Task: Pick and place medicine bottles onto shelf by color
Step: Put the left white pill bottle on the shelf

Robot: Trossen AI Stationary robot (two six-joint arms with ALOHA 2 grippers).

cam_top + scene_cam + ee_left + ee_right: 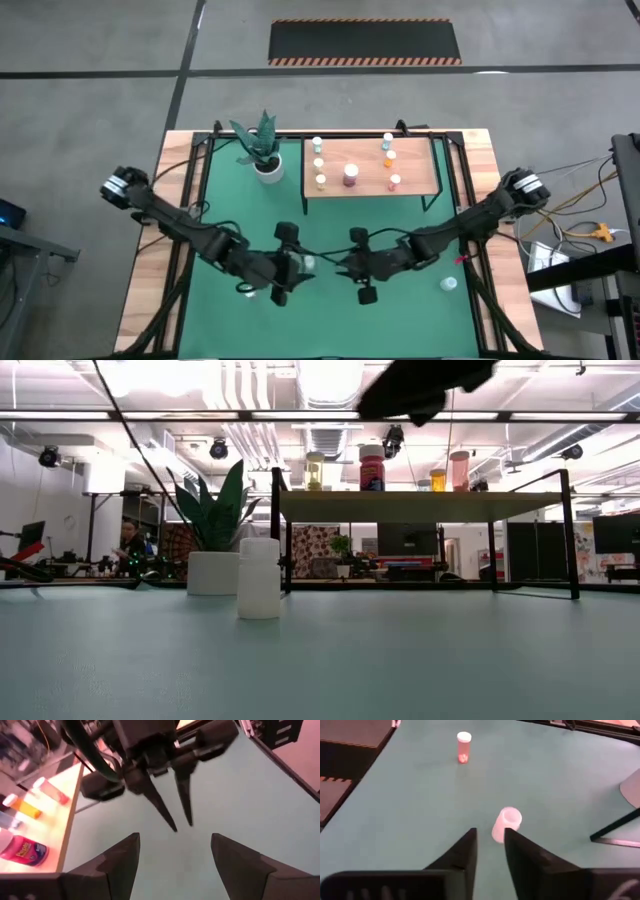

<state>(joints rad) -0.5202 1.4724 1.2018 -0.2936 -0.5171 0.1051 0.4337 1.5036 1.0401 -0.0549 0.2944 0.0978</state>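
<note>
A whitish bottle (307, 262) stands upright on the green mat between my two grippers, also seen in the low view (259, 577). My right gripper (489, 840) points at this whitish bottle (506, 824) from the table's right, fingers a narrow gap apart, tips just short of it. My left gripper (174, 847) is open and faces the right gripper (180, 825) from the table's left. The shelf (370, 168) at the far side carries yellow bottles (319, 163), a larger magenta bottle (351, 175), and teal, orange and pink ones. A teal bottle (448, 284) stands on the mat at right.
A white pot with a green plant (266, 165) stands left of the shelf. Another pinkish-orange bottle (463, 747) stands on the mat beyond the whitish one. A black frame (205, 150) runs along the mat's edges. Bare mat lies near the near edge (330, 330).
</note>
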